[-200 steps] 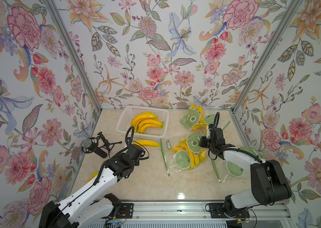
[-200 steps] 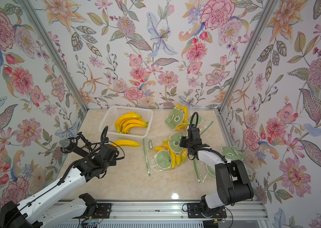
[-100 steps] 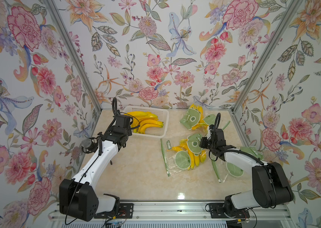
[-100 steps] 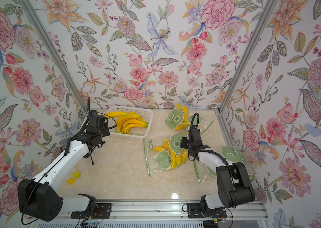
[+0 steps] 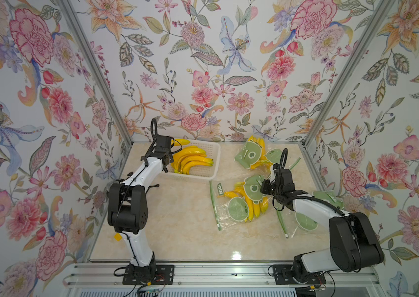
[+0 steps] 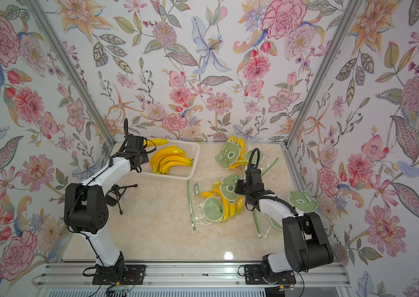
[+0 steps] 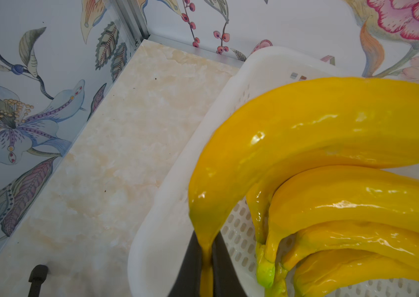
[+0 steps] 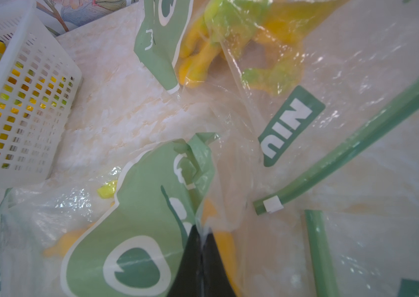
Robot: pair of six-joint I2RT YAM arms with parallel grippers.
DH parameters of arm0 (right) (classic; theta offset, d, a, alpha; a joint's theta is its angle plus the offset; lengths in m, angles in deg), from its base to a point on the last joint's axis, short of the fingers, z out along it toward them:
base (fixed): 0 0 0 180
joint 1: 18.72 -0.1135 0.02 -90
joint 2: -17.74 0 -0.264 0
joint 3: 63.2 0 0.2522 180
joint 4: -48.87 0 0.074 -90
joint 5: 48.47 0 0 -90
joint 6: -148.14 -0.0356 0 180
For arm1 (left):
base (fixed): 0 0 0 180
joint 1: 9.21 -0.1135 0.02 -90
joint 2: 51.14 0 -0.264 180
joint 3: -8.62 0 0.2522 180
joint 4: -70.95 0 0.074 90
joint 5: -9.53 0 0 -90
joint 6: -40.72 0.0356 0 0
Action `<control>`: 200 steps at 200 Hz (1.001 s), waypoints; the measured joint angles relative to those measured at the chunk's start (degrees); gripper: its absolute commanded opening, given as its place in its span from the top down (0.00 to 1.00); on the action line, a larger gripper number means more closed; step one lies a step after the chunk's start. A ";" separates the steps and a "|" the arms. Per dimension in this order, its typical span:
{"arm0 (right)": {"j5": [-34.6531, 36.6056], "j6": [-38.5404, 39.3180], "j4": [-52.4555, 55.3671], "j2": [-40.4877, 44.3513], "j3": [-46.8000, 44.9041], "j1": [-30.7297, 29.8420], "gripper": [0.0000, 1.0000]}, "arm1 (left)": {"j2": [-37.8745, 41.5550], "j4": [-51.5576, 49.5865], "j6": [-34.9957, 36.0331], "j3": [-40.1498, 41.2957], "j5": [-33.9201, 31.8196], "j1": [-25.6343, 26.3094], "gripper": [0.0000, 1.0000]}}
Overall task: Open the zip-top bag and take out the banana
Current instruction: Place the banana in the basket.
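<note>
Nearby, basket [image 5: 198, 176] w/ bananas [image 5: 193, 159], spare bags [image 5: 248, 155], tripod [image 6: 121, 191].

Three zip-top bags [image 5: 239, 205]; one basket [image 5: 216, 164]; one tripod [image 6: 121, 192]; bananas [image 5: 190, 159] too bunched to count.

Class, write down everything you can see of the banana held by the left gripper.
The banana is glossy, deep yellow, curved, plastic-looking and unpeeled. The shut left gripper pinches its thin stem end. It is held roughly level along the white basket's far rim, above the bunch lying inside; whether it touches them cannot be told.
</note>
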 measured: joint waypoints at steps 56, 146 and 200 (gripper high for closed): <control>0.00 0.00 0.00 0.17 -0.02 0.00 1.00 | -9.46 -1.40 -0.46 -7.87 0.55 -0.87 0.81; 0.00 0.02 0.00 0.37 -0.17 0.00 1.00 | -6.34 -2.97 0.31 -4.59 1.77 -1.11 0.65; 0.02 0.02 0.00 0.37 -0.17 0.00 1.00 | 15.26 3.80 1.95 14.60 5.20 2.56 0.63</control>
